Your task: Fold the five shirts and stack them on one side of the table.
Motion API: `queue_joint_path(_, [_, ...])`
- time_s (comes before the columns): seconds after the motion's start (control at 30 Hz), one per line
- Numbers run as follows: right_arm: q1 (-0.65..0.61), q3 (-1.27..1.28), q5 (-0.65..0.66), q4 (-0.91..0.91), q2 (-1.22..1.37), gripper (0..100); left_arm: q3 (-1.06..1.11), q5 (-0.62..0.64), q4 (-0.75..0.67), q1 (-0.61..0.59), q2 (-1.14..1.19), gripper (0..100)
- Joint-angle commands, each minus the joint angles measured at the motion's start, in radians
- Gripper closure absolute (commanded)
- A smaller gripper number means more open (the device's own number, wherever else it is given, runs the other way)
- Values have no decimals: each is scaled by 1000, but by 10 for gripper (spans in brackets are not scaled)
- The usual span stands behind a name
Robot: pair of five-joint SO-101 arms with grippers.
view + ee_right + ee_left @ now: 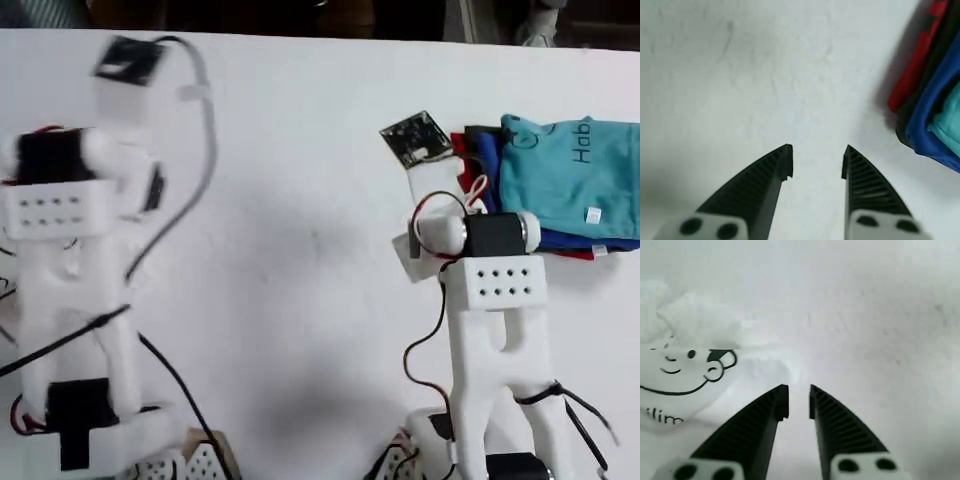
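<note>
A folded stack of shirts lies at the table's right side, with a teal shirt on top and blue, black and red layers under it. In the right wrist view the stack's edge shows red, blue and teal. My right gripper is open over bare table, just beside the stack and apart from it. A white shirt with a cartoon face print lies rumpled close to my left gripper, which is open by a narrow gap and holds nothing.
The white table spreads between the two arms. Black cables trail from the left arm across the table. The table's far edge runs along the top of the high view.
</note>
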Motion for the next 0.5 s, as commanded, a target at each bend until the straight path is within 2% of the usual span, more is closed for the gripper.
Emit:
queue_joint_path(0.0, [5, -5, -3, -15, -36, 836, 16, -114, -54, -175, -20, 804])
queue_joint_path(0.1, [4, -5, -2, -16, -35, 836, 81, -140, -150, -327, 32, 788])
queue_joint_path(0.2, [4, -5, -2, -16, -28, 836, 163, -146, -272, -430, 124, 786])
queue_joint_path(0.33, [4, -5, -2, -16, -28, 836, 185, -137, -368, -485, 284, 785])
queue_joint_path(0.47, [4, -5, -2, -16, -28, 836, 110, -75, -379, -503, 425, 785])
